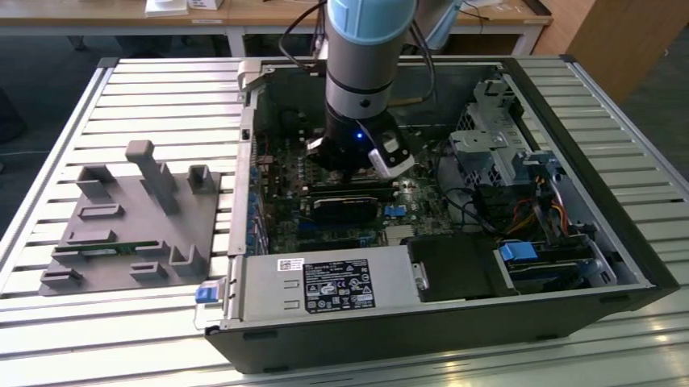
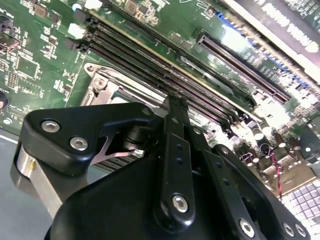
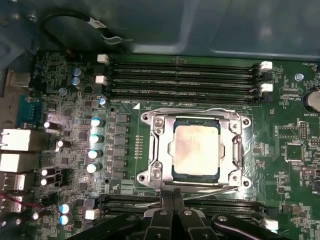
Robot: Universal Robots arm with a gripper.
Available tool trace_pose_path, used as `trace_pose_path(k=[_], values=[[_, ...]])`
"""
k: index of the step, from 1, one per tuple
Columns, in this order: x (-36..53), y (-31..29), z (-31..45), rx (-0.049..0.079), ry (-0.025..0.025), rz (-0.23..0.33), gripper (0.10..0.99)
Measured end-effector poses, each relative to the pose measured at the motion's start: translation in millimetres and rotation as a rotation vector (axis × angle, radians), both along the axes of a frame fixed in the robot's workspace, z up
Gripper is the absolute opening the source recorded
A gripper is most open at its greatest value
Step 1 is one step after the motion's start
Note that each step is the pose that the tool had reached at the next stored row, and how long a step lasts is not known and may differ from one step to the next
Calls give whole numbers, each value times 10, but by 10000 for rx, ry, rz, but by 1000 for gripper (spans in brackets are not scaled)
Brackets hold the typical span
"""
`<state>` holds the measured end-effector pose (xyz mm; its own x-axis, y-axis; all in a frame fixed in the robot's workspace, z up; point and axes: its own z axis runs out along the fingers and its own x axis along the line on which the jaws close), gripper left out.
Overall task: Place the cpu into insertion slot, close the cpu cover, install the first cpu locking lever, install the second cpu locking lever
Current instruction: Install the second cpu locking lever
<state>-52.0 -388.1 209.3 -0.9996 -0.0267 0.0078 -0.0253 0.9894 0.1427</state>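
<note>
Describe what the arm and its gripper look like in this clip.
In the exterior view the arm is a thick silver-grey cylinder with a light-blue cap at the joint, dark cables running alongside, and a black wrist section with a small blue light. In the second wrist view the gripper is matte black: flat linkage bars joined by silver screw heads, narrowing towards its tips.

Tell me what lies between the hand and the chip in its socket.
In the first wrist view, the cover's metal edge and a thin lever lie between the hand and the chip.
</note>
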Motion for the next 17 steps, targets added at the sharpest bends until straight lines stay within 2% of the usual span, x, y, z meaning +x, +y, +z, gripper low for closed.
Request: trace_pose_path(k=[5,9,17], values=[[-62,-43,0,242,-1,1,106],[-119,-44,-13,373,-6,1,106],[-161,-45,-63,693,-8,0,106]])
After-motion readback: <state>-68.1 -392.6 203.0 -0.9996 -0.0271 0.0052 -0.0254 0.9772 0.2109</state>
